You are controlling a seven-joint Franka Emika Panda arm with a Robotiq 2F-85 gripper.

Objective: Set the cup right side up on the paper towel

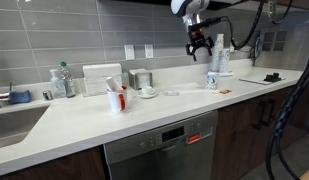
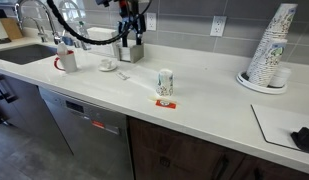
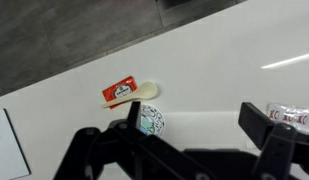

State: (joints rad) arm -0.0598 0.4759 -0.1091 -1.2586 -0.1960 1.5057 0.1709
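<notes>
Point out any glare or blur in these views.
Wrist view: the pincer is a dark, out-of-focus mass up close; a bright glare streak crosses the counter; the cup looks soft. Both exterior views: even light, small and grainy.

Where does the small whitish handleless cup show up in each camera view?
Exterior view: small whitish cup, right of centre on the white counter.
Exterior view: cup at centre, near the counter's front edge.
Wrist view: cup at bottom centre, seen from above.
Shared landmark: flat red packet beside it.
</notes>
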